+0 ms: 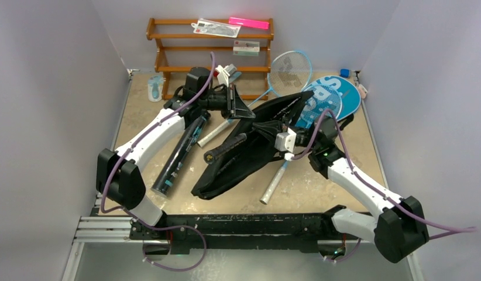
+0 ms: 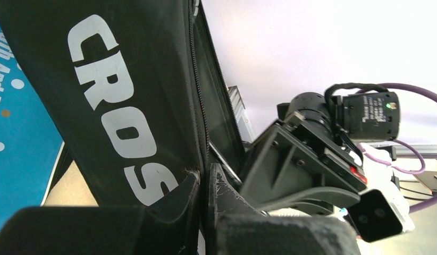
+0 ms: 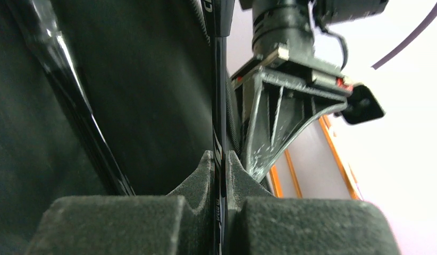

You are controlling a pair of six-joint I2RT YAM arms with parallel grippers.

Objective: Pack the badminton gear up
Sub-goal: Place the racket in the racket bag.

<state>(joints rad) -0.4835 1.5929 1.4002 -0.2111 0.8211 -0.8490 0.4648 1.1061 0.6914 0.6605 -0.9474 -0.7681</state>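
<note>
My left gripper (image 2: 204, 183) is clenched on the zipped rim of the black cover (image 2: 115, 79), whose white letters run up just past my pads. My right gripper (image 3: 220, 166) is clenched too, on the thin shaft of a black racket. The two grips sit close together, facing each other across the opening. From above, nearest me on the table (image 1: 311, 190), a pale handle (image 1: 273, 184) sticks out from under my right wrist. The cover lies slantwise across the middle, its narrow end near and to the left, its wide end between my grippers. A black racket handle (image 1: 226, 147) pokes out of it on the left side. Further left lies the long black tube (image 1: 178, 157), just beside my left forearm. Behind my right wrist the blue cover (image 1: 340, 93) lies flat, touching the black one. A light-blue racket (image 1: 289, 70) has its head near the back, and its handle comes down between tube and cover. At the back stands the wooden rack (image 1: 209, 52), with a pink bar (image 1: 250, 23) and clear packets (image 1: 213, 27) up on it.
</note>
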